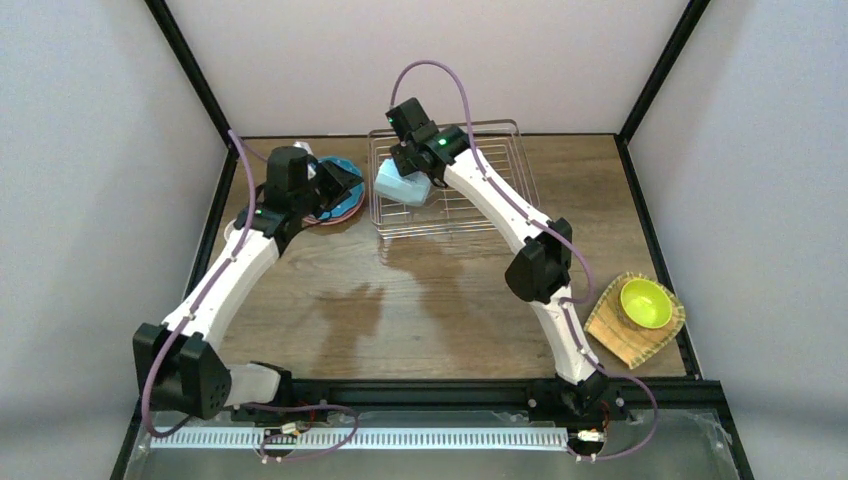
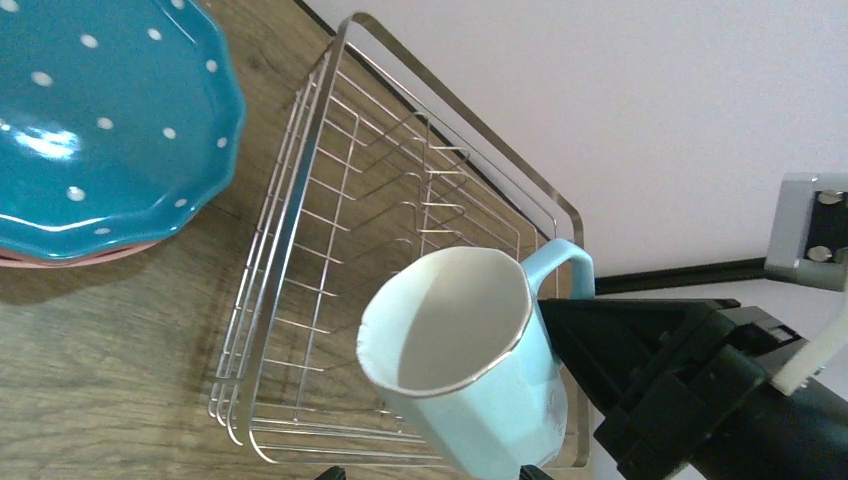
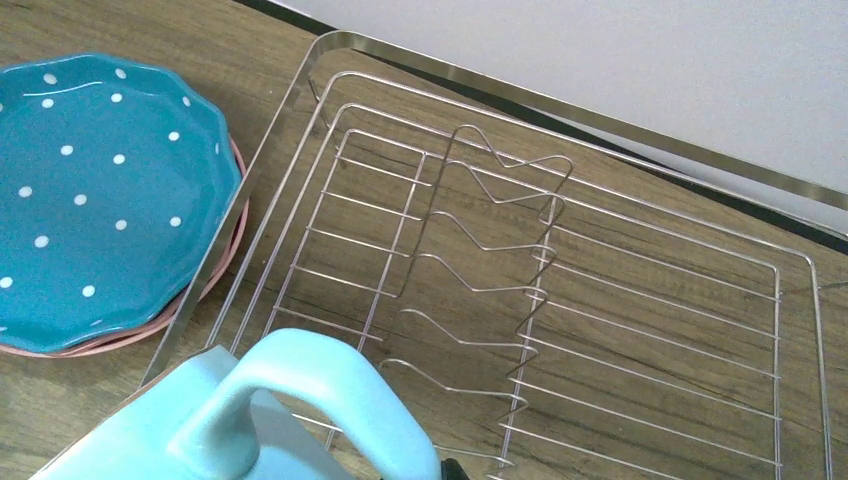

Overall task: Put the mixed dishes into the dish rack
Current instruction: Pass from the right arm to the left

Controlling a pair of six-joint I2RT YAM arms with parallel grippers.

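My right gripper point(image 1: 412, 172) is shut on the light blue mug point(image 1: 403, 186), holding it tilted in the air by its handle side above the left part of the dish rack point(image 1: 480, 215). The left wrist view shows the mug point(image 2: 470, 390) with its mouth facing the camera, over the wire rack point(image 2: 300, 190). The mug's handle point(image 3: 300, 395) fills the bottom of the right wrist view. My left gripper point(image 1: 335, 182) is open and empty above the blue dotted plate point(image 2: 100, 120), which lies on a pink plate point(image 3: 215, 285) left of the rack.
A lime bowl point(image 1: 645, 303) sits on a woven tan mat point(image 1: 615, 335) at the table's right edge. The rack's zigzag dividers point(image 3: 500, 240) stand along its middle. Black frame posts and white walls bound the table.
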